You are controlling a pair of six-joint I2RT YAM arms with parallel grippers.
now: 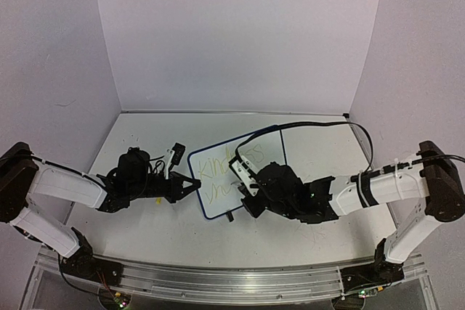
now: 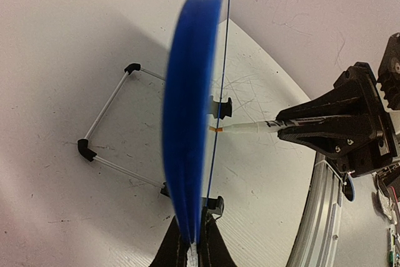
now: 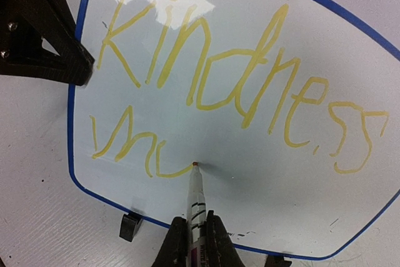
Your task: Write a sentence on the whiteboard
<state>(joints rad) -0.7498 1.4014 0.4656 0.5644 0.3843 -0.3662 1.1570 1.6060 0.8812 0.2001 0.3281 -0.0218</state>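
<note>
The whiteboard [image 1: 211, 179] is stood near the middle of the desk [image 1: 145, 234] on its wire stand [image 2: 106, 126]. Its left edge is pinched by the left gripper [image 1: 190, 184]. A marker [image 3: 195, 195] is clamped in the right gripper [image 3: 197, 242], with its tip touching the board. There the sentence [image 3: 237, 85] breaks off: "kindness", with a few letters below. From above, part of the board is hidden by the right gripper.

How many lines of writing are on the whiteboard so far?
2. The upper line, "kindness", runs across the whiteboard; the lower line, only a few strokes, sits at lower left, ending at the marker tip. Nothing looks hidden in the right wrist view.
</note>
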